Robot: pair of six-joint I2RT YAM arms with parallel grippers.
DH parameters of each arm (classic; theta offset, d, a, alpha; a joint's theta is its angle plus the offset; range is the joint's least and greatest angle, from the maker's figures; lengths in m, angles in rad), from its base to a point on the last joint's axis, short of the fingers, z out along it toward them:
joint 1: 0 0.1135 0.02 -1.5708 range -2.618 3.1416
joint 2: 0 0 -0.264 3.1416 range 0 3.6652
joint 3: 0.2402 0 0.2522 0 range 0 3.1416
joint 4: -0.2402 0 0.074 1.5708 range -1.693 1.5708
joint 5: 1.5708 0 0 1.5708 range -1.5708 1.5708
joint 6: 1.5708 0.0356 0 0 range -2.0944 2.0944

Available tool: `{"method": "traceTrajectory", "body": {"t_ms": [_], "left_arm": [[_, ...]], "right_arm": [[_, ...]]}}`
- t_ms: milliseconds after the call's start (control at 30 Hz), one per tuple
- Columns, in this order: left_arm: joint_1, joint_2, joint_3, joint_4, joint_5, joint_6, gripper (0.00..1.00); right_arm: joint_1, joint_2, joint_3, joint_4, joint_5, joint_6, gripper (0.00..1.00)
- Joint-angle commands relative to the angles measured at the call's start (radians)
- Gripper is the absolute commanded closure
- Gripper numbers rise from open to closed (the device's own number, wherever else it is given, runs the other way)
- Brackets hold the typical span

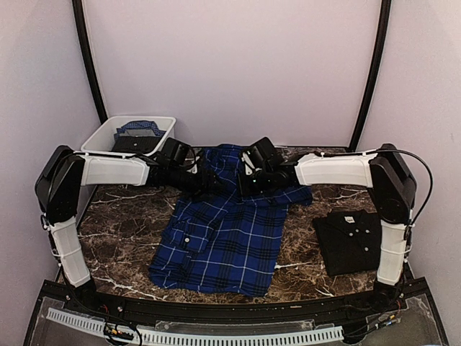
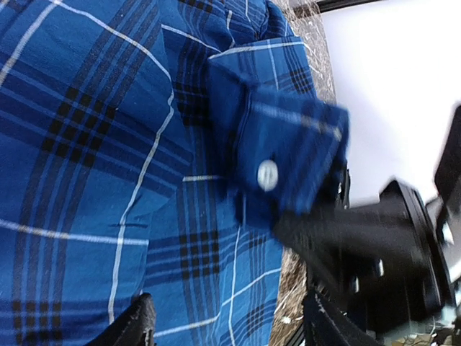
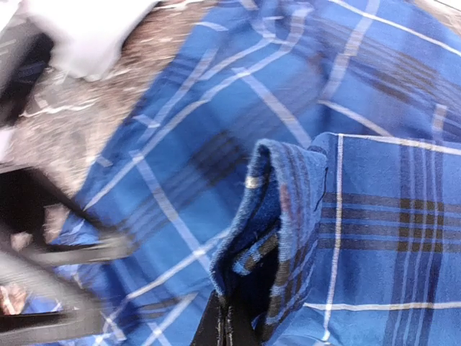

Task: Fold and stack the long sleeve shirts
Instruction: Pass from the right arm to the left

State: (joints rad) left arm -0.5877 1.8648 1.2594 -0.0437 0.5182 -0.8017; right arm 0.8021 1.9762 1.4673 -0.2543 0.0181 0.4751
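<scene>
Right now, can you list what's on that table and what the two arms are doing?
middle: blue plaid shirt, lying mostly flat
right side: black shirt, folded
far left corner: white tub, clothes inside
left tool: open, above the plaid
right tool: shut on a plaid fold
surface: dark marble table

Left arm [image 1: 115, 171] and right arm [image 1: 335, 169] reach inward, forearms level, wrists near each other. Left gripper [image 2: 230, 329]: fingers apart. Right gripper [image 3: 225, 326]: fingers closed, pinching a fold of the plaid shirt [image 3: 216, 144].
</scene>
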Motion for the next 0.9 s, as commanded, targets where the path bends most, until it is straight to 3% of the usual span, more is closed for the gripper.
{"method": "traceTrajectory", "body": {"t_ms": [0, 400, 667, 867], "left_arm": [[-0.006, 0.045, -0.012, 0.184, 0.039, -0.139, 0.3], [-0.012, 0.15, 0.003, 0.336, -0.037, -0.218, 0.26], [-0.014, 0.163, -0.037, 0.399, -0.075, -0.232, 0.22], [-0.014, 0.185, -0.02, 0.323, -0.09, -0.205, 0.21]], "right_arm": [[0.023, -0.007, -0.033, 0.123, -0.093, 0.001, 1.0], [0.023, 0.063, -0.014, 0.16, -0.15, -0.003, 0.99], [0.022, 0.058, -0.061, 0.211, -0.23, 0.008, 0.81], [0.022, 0.006, -0.089, 0.196, -0.238, 0.009, 0.67]]}}
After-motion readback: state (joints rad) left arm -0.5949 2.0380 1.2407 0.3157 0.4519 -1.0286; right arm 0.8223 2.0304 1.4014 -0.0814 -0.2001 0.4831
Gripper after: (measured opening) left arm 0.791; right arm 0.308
